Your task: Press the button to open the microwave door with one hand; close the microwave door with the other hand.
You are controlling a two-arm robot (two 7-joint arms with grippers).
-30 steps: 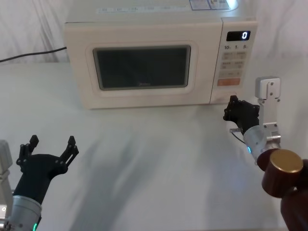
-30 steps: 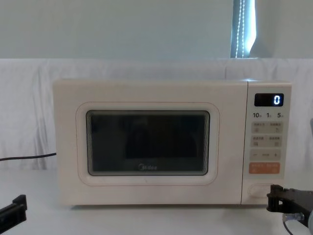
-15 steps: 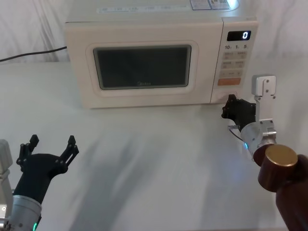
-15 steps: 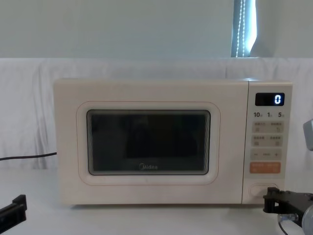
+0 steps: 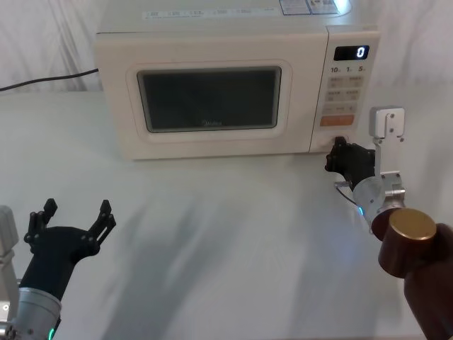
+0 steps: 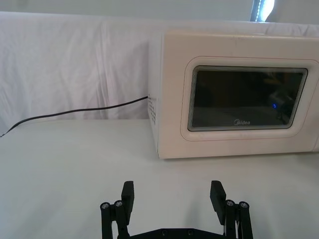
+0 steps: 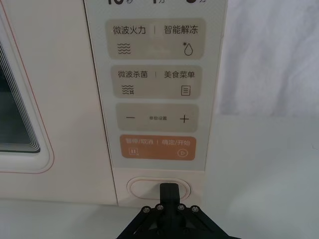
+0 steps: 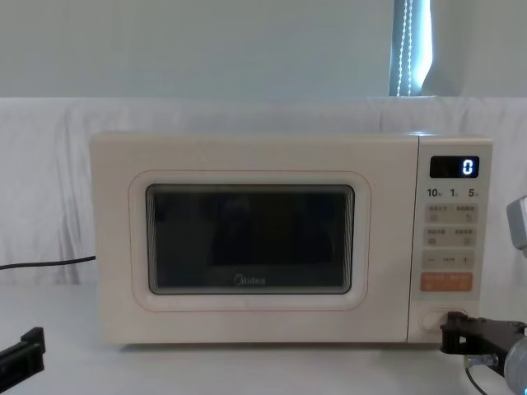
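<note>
At the lower left of the head view my left gripper (image 5: 71,221) idles, its 2 fingers spread wide and empty. Lower right, my right gripper (image 7: 168,188) is pinched shut on nothing, its tip at the button (image 7: 144,188) straight ahead. Beyond, the microwave door (image 5: 209,99) sits closed.

I see a white table (image 5: 212,234), white cloth backdrop (image 8: 49,181) behind it, pale wall (image 8: 198,49) above, bright window strip (image 8: 409,45) upper right.
</note>
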